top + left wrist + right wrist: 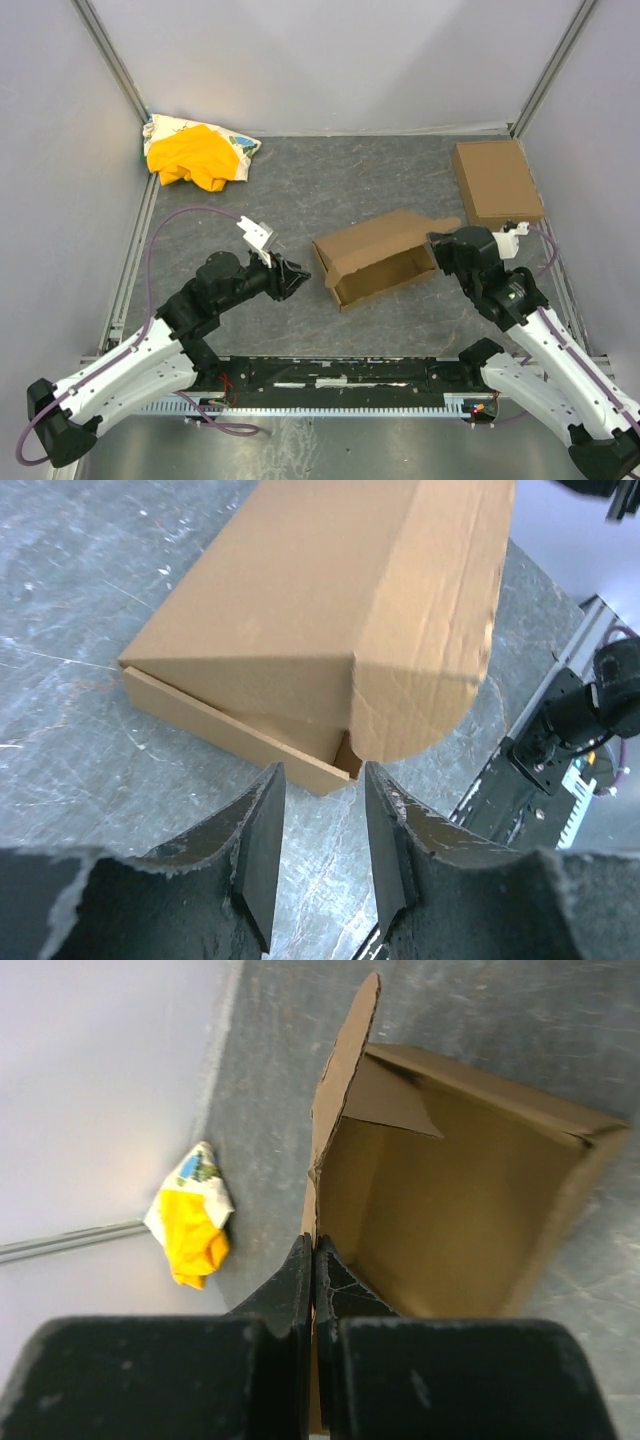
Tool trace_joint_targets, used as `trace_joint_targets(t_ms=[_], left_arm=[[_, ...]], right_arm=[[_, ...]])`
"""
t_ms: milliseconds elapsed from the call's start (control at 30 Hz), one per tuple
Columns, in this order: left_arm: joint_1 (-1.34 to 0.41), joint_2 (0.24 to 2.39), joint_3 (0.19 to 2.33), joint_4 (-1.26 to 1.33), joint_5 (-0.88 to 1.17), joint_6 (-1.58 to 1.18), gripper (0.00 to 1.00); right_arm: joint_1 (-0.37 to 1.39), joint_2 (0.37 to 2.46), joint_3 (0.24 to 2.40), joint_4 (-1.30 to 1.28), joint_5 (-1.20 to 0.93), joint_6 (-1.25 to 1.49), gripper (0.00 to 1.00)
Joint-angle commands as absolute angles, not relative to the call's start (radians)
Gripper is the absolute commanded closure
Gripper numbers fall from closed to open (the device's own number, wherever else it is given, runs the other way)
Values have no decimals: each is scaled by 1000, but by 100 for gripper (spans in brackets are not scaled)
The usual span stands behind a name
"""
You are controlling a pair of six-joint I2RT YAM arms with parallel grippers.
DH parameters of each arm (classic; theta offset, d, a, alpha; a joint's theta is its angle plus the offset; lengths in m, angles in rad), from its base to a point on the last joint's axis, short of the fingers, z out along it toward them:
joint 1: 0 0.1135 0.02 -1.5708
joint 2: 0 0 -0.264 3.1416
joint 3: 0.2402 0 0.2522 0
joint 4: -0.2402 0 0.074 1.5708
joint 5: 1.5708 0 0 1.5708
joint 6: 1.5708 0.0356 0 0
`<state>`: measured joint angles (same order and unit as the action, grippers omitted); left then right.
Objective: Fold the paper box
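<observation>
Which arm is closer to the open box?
Right. The right arm has jaws shut on the box flap; the left arm has open jaws just short of its other end.

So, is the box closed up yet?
Not yet, open. The box shows its empty inside in the right wrist view, and the lid stands clear of the front wall. The right gripper pinches one flap.

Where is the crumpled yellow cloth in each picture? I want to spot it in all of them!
Top external: the crumpled yellow cloth lies in the far left corner of the table, near the walls.
Left wrist: not in it.
Right wrist: it sits left of middle, beside the wall.
Shared landmark: the brown cardboard paper box shows in all three views.
</observation>
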<state>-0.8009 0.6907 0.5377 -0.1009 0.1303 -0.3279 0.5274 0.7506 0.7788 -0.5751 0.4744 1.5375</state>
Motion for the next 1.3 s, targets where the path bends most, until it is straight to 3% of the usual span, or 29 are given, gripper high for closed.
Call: trace_joint_targets(t_ms=[0, 700, 733, 900, 967, 1067, 1267], left_arm=[[-805, 634, 544, -146, 39, -295, 54], [-805, 775, 534, -90, 43, -312, 52], [-805, 786, 534, -95, 45, -317, 52], [-805, 817, 509, -70, 65, -352, 51], [-805, 799, 494, -63, 51, -367, 51], [-805, 756, 463, -51, 23, -394, 51], [-805, 686, 371, -10, 1, -478, 50]], right_arm=[[528, 687, 701, -644, 456, 1490, 99], [528, 733, 464, -574, 321, 1432, 99], [527, 736, 460, -569, 314, 1429, 97], [527, 744, 465, -593, 280, 1382, 61], [527, 725, 490, -646, 280, 1349, 53], [528, 673, 544, -748, 295, 1284, 48], [527, 558, 679, -868, 310, 1119, 47]])
